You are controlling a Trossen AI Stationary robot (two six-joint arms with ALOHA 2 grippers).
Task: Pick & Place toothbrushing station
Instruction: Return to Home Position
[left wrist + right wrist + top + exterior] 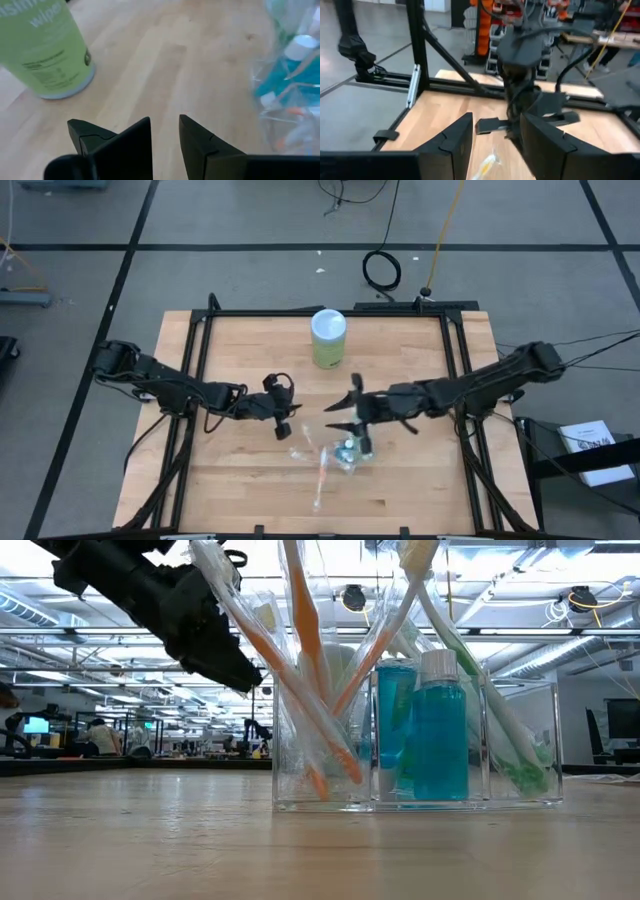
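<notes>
A clear plastic organizer [347, 450] stands on the table near its front middle. In the low view the organizer [415, 740] holds several orange and green toothbrushes leaning in its compartments and a blue mouthwash bottle [438, 730]. A wrapped toothbrush [320, 477] leans out of the organizer and also shows in the right wrist view [487, 165]. My left gripper [283, 423] hovers left of the organizer, fingers slightly apart and empty [165, 145]. My right gripper [342, 416] is open and empty just beyond the organizer [496, 145].
A green wipes canister [328, 338] stands upright at the far middle of the table and shows in the left wrist view [42, 47]. A black frame [200, 330] borders the table. Bare wood lies to the left and right of the organizer.
</notes>
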